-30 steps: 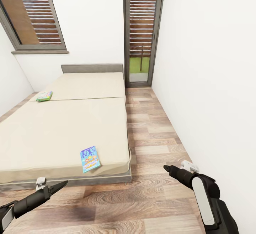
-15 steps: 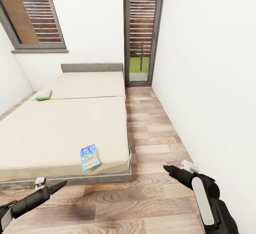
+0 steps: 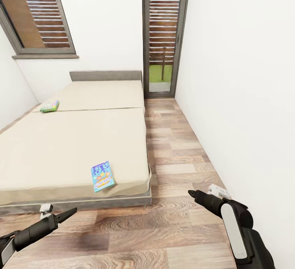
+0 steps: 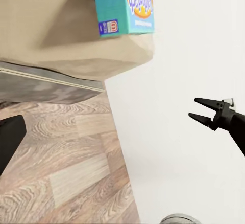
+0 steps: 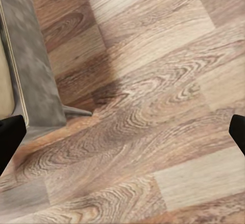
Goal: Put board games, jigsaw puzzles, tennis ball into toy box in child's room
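Across the near corner of the bed (image 3: 73, 146) lies the blue board game (image 3: 102, 176), flat on the beige mattress and close to the foot edge, its lower end almost at the rim. Further up, near the far left side of the mattress, sits a second board game (image 3: 49, 106), green and white, also flat, well apart from the blue one. The grey headboard (image 3: 105, 75) stands against the white wall, under a window with wooden slats outside. A tall glazed door (image 3: 164, 35) stands beside the bed's far corner.

Down low in the head view, the left gripper (image 3: 65, 214) hangs over the wooden floor (image 3: 176, 146) just short of the bed's foot, jaws wide open, holding nothing. The right gripper (image 3: 192, 194) hovers over the floor near the white wall, to the right of the bed.

Left wrist view: the blue box (image 4: 124, 5) sits on the mattress corner, and the right gripper (image 4: 200, 110) shows beyond it with jaws slightly apart, empty. Right wrist view: floorboards and the bed's grey base (image 5: 31, 60), with the dark fingertips (image 5: 10, 137) wide at either edge.
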You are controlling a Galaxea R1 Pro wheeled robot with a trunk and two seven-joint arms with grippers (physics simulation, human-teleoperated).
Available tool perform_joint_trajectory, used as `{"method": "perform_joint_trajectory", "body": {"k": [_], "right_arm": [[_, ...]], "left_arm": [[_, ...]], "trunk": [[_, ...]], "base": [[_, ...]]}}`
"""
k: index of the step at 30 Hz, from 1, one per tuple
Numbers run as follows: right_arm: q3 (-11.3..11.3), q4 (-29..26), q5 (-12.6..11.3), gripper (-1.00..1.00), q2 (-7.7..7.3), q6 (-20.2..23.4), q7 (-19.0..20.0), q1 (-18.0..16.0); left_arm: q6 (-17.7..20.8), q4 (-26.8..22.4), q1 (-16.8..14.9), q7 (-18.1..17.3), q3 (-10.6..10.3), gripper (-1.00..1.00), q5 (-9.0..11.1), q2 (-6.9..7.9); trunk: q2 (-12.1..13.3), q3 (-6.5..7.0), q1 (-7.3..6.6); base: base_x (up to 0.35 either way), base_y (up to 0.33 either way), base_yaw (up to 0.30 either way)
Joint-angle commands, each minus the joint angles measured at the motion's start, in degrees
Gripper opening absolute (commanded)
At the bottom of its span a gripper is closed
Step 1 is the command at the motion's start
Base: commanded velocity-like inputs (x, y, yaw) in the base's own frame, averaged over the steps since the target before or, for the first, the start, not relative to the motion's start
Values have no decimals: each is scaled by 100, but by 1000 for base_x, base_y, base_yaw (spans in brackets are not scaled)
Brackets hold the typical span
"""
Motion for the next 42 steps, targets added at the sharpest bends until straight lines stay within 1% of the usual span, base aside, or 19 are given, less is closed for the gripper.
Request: {"method": "perform_joint_trajectory", "body": {"k": [1, 6, 18, 21, 23, 24, 25, 26, 28, 32, 42], "right_arm": [[-6, -6, -62, 100, 5, 19, -51, -4], [4, -6, -62, 100, 6, 15, -51, -4], [10, -6, -62, 100, 7, 13, -55, -4], [11, -6, -62, 100, 7, 13, -55, -4], [15, -6, -62, 100, 10, 12, -56, -4], [17, -6, -62, 100, 12, 12, -57, -4], [17, -6, -62, 100, 14, 12, -58, -4], [18, -6, -62, 100, 18, 12, -58, -4], [18, -6, -62, 100, 21, 12, -59, -4], [19, -6, -57, 100, 23, 12, -59, -4], [19, -6, -53, 100, 23, 12, -59, -4]], "left_arm": [[60, 2, -3, -19, -7, 100, 14, 1], [65, 2, -3, -19, -5, 100, 14, 1], [163, 6, -3, -13, 5, 100, 23, -2], [205, 9, -3, -22, 71, 100, 36, -4], [325, 17, -3, -16, 193, 100, 44, -9], [458, 21, -3, -1, 293, 100, 46, -15], [536, 22, -3, 7, 342, 100, 47, -19], [699, 24, -3, 22, 427, 100, 48, -25], [907, 26, -3, 36, 515, 100, 49, -30], [1090, 28, -3, 52, 584, 100, 49, -44], [1151, 47, -3, 60, 607, 100, 49, -60]], "trunk": [[-44, -23, 22], [-244, -113, 131], [-244, -113, 131], [-244, -113, 131], [-244, -113, 131], [-244, -113, 131], [-244, -113, 131], [-244, -113, 131], [-244, -113, 131], [-244, -113, 131], [-244, -113, 131]], "base": [[0, 0, 0], [0, 0, 0], [0, 0, 0], [0, 0, 0], [0, 0, 0], [0, 0, 0], [0, 0, 0], [0, 0, 0], [0, 0, 0], [2, 0, 0], [73, 0, 0]]}}
